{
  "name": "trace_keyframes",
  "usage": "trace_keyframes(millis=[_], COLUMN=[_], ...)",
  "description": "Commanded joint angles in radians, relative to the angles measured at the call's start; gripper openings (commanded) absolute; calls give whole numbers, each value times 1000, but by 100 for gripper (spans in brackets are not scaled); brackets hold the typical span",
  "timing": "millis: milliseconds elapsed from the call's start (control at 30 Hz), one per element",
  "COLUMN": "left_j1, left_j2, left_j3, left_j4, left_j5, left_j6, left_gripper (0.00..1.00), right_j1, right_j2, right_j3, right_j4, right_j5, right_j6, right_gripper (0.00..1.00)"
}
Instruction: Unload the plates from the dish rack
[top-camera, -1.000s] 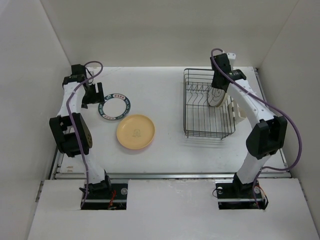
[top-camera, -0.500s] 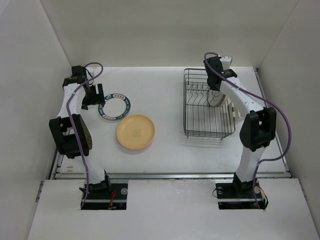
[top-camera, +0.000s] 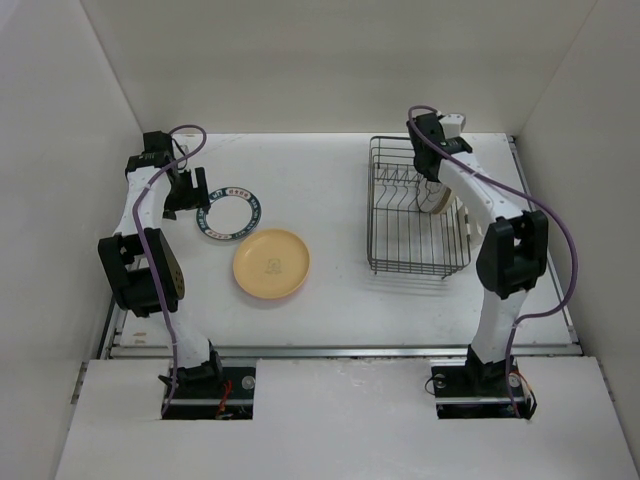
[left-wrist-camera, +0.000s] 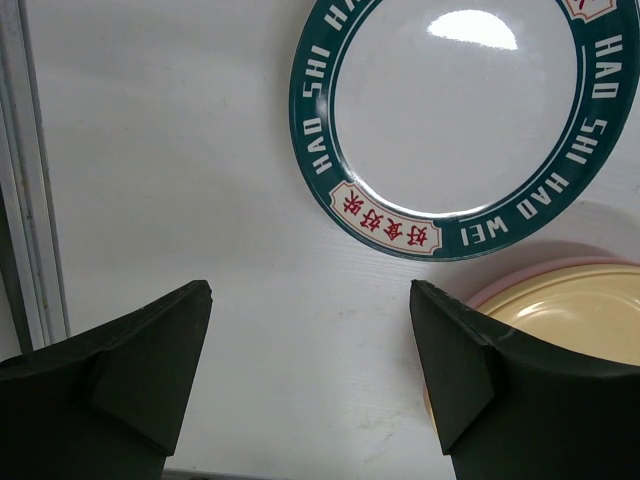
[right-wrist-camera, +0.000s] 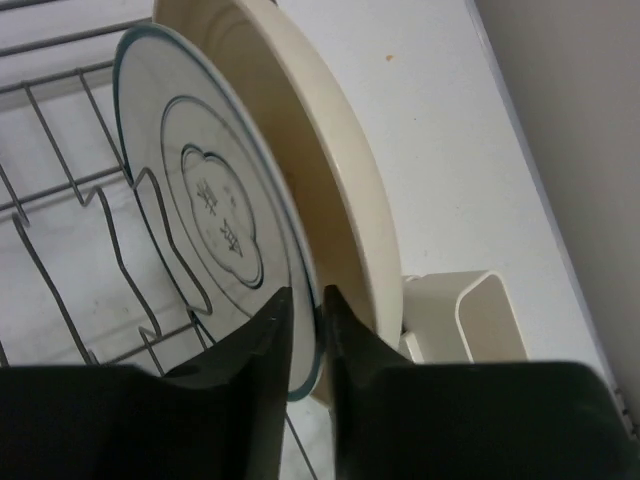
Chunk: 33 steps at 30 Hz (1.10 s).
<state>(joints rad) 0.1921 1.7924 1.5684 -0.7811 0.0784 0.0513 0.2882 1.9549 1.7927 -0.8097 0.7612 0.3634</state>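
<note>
While your right gripper (right-wrist-camera: 307, 322) stands narrowed onto the rim of a white round plate with a thin dark ring (right-wrist-camera: 205, 200), upright in the black wire dish rack (top-camera: 417, 252) at upper right of the overhead view, a cream round plate (right-wrist-camera: 330, 140) leans just behind it. Only the wrist view shows one finger wedged between the two, and the small cream cutlery cup (right-wrist-camera: 465, 315) beside them. Your left gripper (left-wrist-camera: 310, 300) hangs wide open, holding nothing, over the white table (left-wrist-camera: 150, 150), just left of a green-rimmed, lettered white plate (left-wrist-camera: 455, 130). A round yellow-orange plate (left-wrist-camera: 575, 320) sits left of centre, well apart from the rack.
</note>
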Motion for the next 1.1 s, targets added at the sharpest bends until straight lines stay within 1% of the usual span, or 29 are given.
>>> trace_keyframes(millis=[0,67,100,300,533,767,833,967,1067], left_j1=[3,3,3,3,3,3,3,3,3], left_j2=[-16,-16,-25,-25,-34,-44,-53,-65,-117], left_j3=[-7,-7,-7,-7,2,33,33,53,44], left_j4=[-4,-4,-4,-4,-14,-23,-32,-41,-18], left_j5=[11,11,11,11,29,38,38,81,193], left_j6=[2,2,11,12,12,12,12,21,33], left_gripper=[78,78,78,78,78,78,78,78,78], right_j1=[-6,-6,-6,-6,16,35,35,55,80], right_j2=[21,21,21,-42,-154,-191,-191,-191,-211], right_j3=[30,30,30,40,60,91,100,168,224], right_j4=[15,15,26,35,66,66,43,4,-5], right_j5=[-43,-54,-54,-63,-28,32,52,79,64], right_j6=[6,6,6,-36,-89,-118,-118,-118,-118], right_gripper=[21,10,0,0,0,0,0,0,0])
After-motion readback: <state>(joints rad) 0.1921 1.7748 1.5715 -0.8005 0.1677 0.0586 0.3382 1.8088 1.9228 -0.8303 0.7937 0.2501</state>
